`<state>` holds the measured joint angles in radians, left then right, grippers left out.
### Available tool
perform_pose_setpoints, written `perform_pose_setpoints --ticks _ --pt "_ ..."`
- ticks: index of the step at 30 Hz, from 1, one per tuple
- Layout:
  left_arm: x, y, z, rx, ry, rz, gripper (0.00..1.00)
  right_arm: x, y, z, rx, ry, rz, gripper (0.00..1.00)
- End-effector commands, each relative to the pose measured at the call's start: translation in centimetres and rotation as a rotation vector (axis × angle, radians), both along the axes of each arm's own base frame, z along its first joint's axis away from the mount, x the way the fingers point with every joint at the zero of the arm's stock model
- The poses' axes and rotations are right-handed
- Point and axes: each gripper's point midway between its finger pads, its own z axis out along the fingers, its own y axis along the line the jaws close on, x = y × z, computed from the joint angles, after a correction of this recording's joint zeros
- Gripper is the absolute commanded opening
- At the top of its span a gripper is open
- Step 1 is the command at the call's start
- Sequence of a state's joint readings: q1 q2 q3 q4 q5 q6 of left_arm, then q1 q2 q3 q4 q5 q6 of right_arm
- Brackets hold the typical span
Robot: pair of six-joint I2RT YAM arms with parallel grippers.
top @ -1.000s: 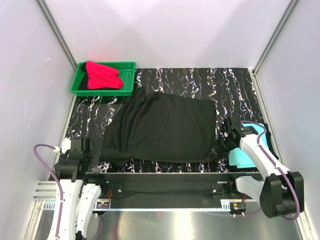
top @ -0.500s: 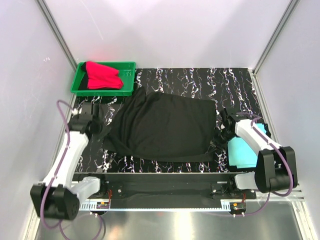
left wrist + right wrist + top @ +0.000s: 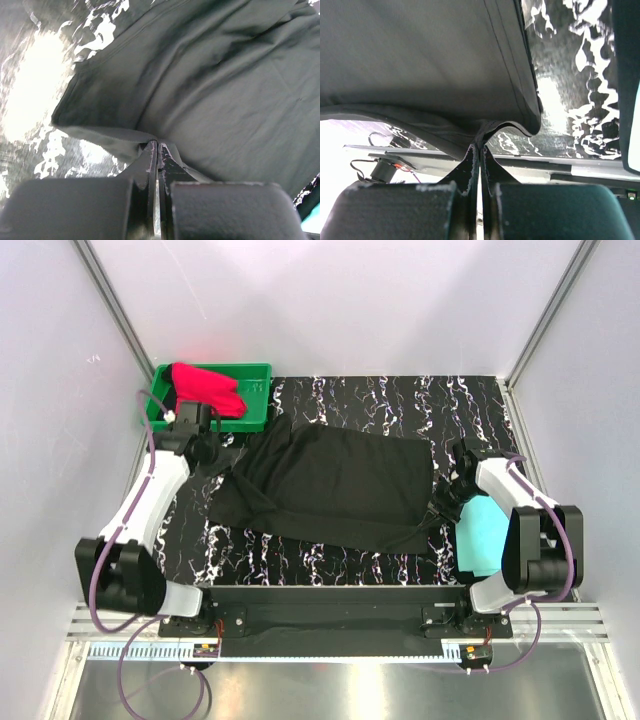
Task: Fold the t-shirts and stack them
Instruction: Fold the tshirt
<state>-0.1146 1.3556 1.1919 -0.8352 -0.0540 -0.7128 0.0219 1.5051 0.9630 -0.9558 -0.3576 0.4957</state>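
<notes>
The black t-shirt [image 3: 335, 490] lies spread between the two claws, with its long axis running from one claw to the other across the marbled table [image 3: 400, 400]. From the left gripper [image 3: 216, 454] the cloth extends inward, to that claw's right. From the right gripper [image 3: 446, 502] it extends inward, to that claw's left.

Left claw: fingers pinched closed on a small fold at the shirt's edge; the wrist view shows the fabric fanning out ahead of the tips. Right claw: fingers likewise closed on a hemmed edge, with the cloth draped above and ahead of the tips.

Neither arm is nearer, since each holds its own end. The coming fold therefore appears to depend on both claws travelling together, square to the long axis, so that the span between them stays taut.

The turquoise t-shirt [image 3: 483, 537] lies just beside the right claw, on its outer, near side. The red t-shirt [image 3: 205, 390] sits in the green tray [image 3: 256, 368] just beyond the left claw.
</notes>
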Motion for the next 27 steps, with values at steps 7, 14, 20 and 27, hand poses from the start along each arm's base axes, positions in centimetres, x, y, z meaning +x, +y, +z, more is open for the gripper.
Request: perform_pose_setpoints --ticks 7,14,20,27 --pt "5.8 -2.0 2.4 -0.042 -0.075 -0.097 0.0 2.3 -0.4 -0.5 -0.004 -0.02 0.004 0.0" --pt "7.4 -2.6 1.3 -0.058 -0.047 -0.113 0.0 2.5 -0.6 -1.5 -0.011 0.007 0.007 0.0" --pt "8.3 -2.6 0.6 -0.052 -0.033 -0.107 0.0 3.4 -1.9 -2.0 -0.021 0.01 -0.025 0.0" --pt "9.1 -2.7 0.4 -0.049 -0.028 -0.105 0.0 3.8 -2.4 -2.7 -0.024 0.026 -0.027 0.0"
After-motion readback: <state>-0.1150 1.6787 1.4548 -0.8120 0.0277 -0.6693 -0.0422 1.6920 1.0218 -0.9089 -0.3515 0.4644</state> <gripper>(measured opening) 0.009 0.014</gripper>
